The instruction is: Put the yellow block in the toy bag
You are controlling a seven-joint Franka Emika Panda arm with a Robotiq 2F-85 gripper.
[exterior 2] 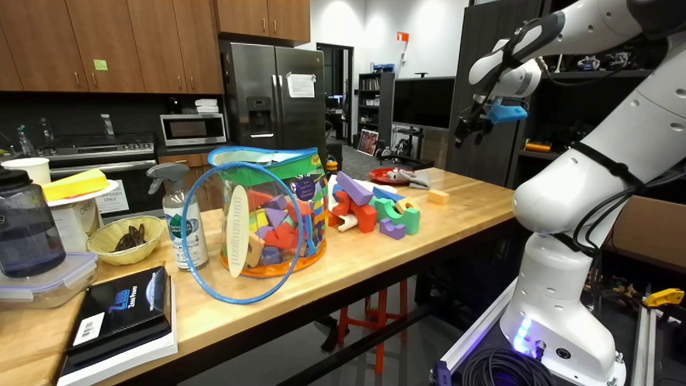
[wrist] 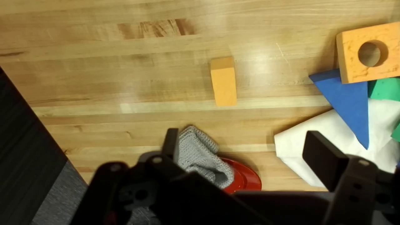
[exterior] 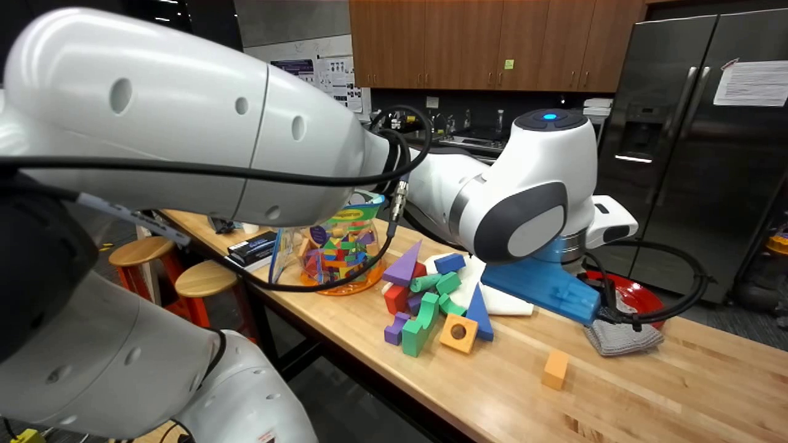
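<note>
The gripper point(wrist: 245, 148) is hovering, spread wide. In an exterior view, the yellow block point(exterior 2: 438, 197) is lying right of the toy bag point(exterior 2: 305, 187), farther away.

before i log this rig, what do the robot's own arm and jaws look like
The arm is glossy white and rounded, with a dark grey panel and a glowing blue light. Black cables run along it, and a blue piece sits near its end. The jaws are black, with blocky fingers.
</note>
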